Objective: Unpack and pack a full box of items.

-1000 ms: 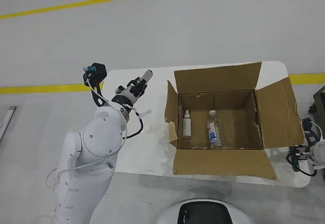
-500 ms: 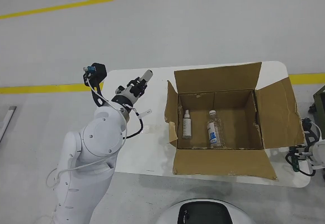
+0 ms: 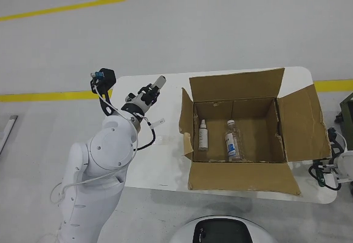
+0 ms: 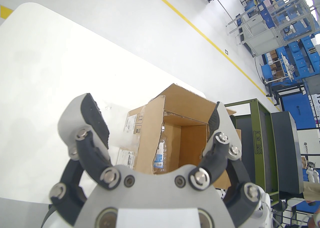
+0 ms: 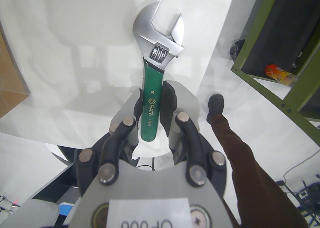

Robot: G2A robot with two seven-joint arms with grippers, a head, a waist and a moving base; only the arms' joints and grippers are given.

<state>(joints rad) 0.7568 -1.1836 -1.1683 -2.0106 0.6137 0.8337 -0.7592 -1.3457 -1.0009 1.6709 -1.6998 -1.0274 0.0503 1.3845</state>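
Note:
An open cardboard box [image 3: 237, 176] stands on the right half of the white table [image 3: 158, 158], all flaps folded outward. Two bottles lie inside it: a small white one [image 3: 203, 135] and a clear one with a blue label [image 3: 231, 140]. My left gripper [image 3: 158, 82] [image 4: 155, 118] hovers open and empty over the table's far left part, facing the box [image 4: 142, 136], whose torn wall shows the clear bottle [image 4: 160, 148]. My right gripper [image 5: 152, 106] is closing on the green handle of an adjustable wrench [image 5: 156, 46], steel head out over the table's right corner.
A green metal cart [image 5: 272, 38] stands just past the table's right edge, with an orange bottle [image 5: 280, 73] on its shelf. A person's brown-trousered leg and black shoe [image 5: 216, 106] are on the floor near the right arm [image 3: 346, 169].
The right arm at the table's right edge has kept still. The left arm, the box and the bottles have kept still.

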